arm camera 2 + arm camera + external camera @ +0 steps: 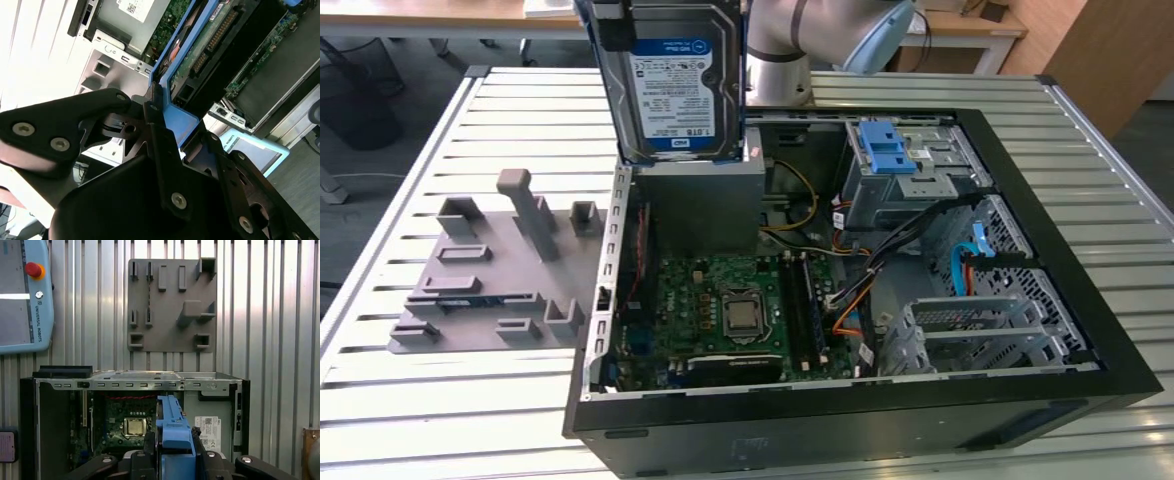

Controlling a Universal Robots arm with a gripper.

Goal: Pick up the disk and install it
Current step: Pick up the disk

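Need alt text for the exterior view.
The disk, label facing the camera, hangs upright above the open black computer case, its motherboard exposed, on a slatted metal table. A grey fixture plate lies at the exterior view's left.

Bright even light, slatted metal surface [25, 60] beside the computer case [827, 425] blown out white in the second wrist view, case interior dimmer, soft shadows

An open black computer case [854, 425] lies on the slatted metal surface [427, 400], filling the exterior view's centre and right. Inside, a green motherboard [707, 290] sits lower centre and a grey drive cage with blue latch [907, 185] upper right. A grey fixture plate [474, 310] lies just beside the case, at left.
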